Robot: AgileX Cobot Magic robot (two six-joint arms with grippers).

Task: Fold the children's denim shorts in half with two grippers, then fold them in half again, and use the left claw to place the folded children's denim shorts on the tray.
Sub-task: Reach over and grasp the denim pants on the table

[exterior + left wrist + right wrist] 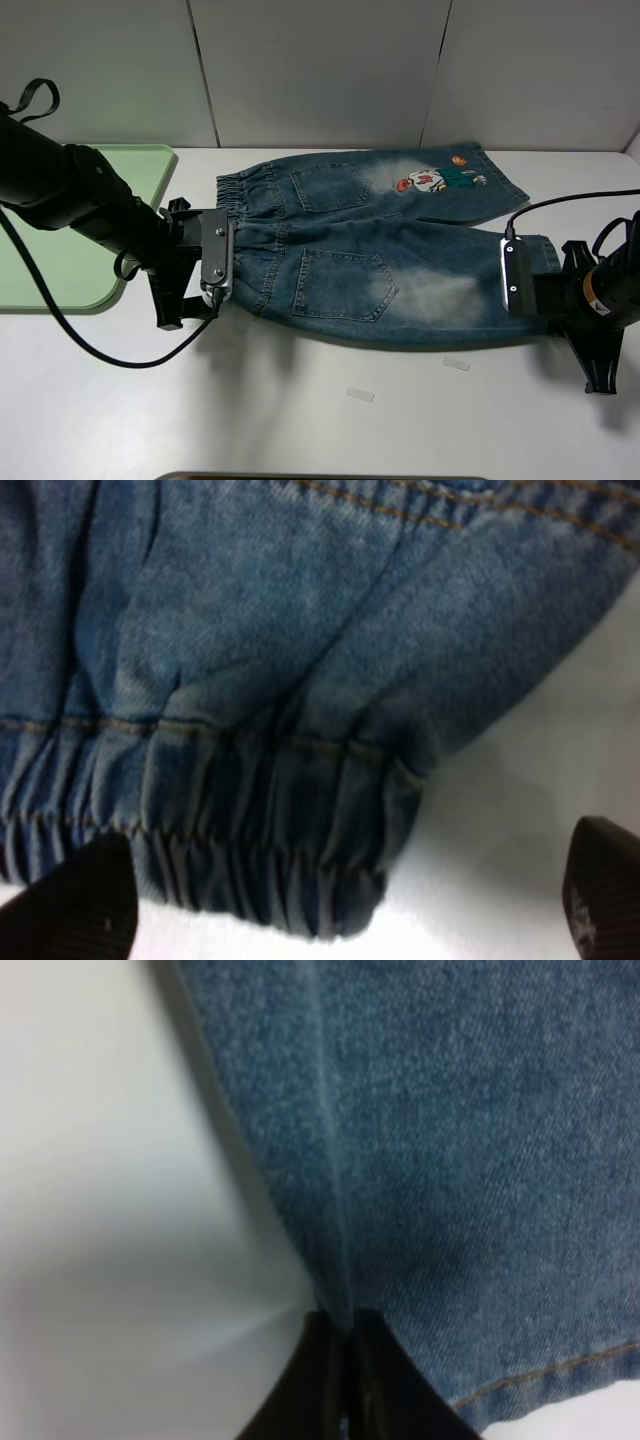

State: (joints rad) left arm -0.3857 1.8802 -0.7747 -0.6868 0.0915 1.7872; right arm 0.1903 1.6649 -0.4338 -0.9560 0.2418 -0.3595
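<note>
Table (300,420), white, with the shorts (370,260) lying flat and fully spread on it, stretched between the two claws. Neither fold has been made: both legs lie side by side in a single layer, back pockets showing.

The tray (70,275) lies to the left of the left claw (338,895), under its arm and away from the shorts. The shorts do not touch it.

The left claw is at the waistband (200,830) end, low at the table. Its fingers are spread wide, one on each side of the waistband corner nearest it, and have not gripped the cloth.

The right claw (345,1360) is at the opposite end. Its fingers are pressed together, pinching the edge of the leg nearest it.

By my reading, the task is at its very start. One corner is gripped and the other is about to be. Both folds and the move to the tray remain.
</note>
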